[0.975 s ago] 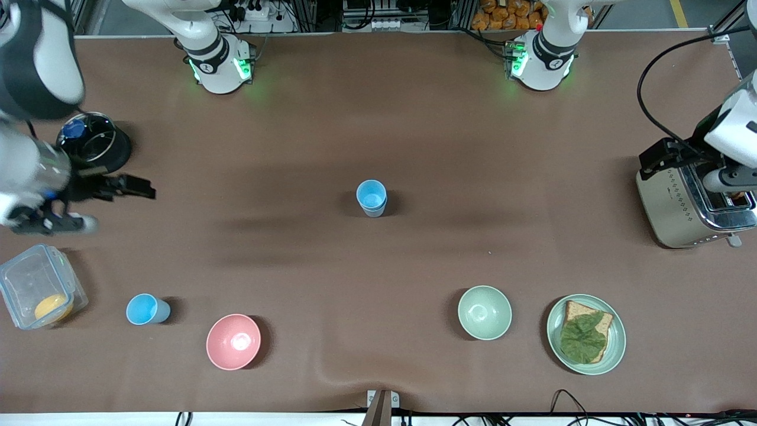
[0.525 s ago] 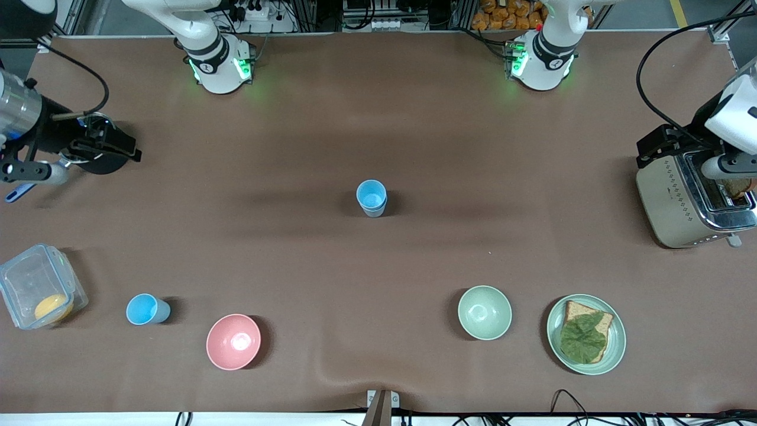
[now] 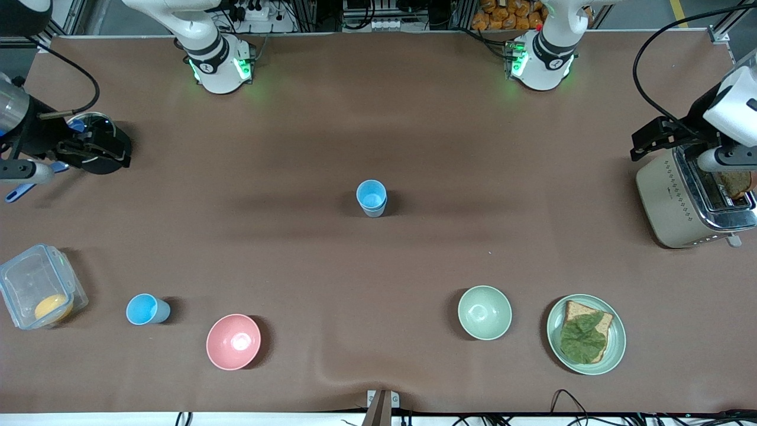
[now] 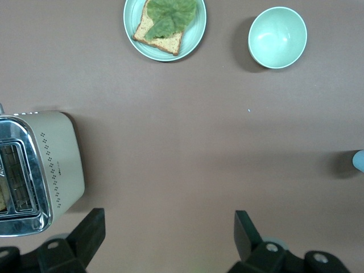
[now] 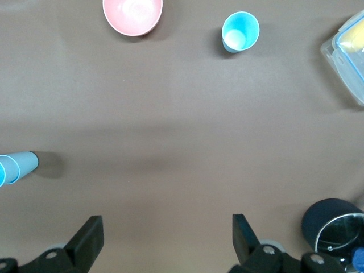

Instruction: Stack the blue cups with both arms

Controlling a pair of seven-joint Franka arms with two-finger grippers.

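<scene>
Blue: we see a stack of two cups (image 3: 371,198) at the middle of the brown table (image 3: 378,118), the bright one nested in the paler one; the right wrist view shows both rims (image 5: 12,168).

Lone cup: a single bright blue cup (image 3: 144,309) stands near the front camera toward the right arm's end, between the clear food box (image 3: 36,294) and the pink bowl (image 3: 233,341); it shows upright in the right wrist view (image 5: 239,32).

Right gripper (image 3: 94,151): over the black pot (image 3: 105,155) at its end of the table, its fingers (image 5: 85,239) spread wide and empty.

Left gripper (image 3: 656,133): over the toaster (image 3: 680,204) at its own end, fingers (image 4: 247,230) likewise wide and empty.

Change: a second ago the right gripper was lower and closer to the food box; it has since pulled up and back over the pot, while the left has drifted slightly away from the toaster's slots. Neither cup position has shifted.

Meaning: we judge both arms to be retreating from the middle, with one stacking done and the lone cup untouched.

Bystanders: the green bowl (image 3: 484,312) and the plate (image 3: 615,346) with bread and a leaf sit near the front camera, well apart from both cups.
</scene>
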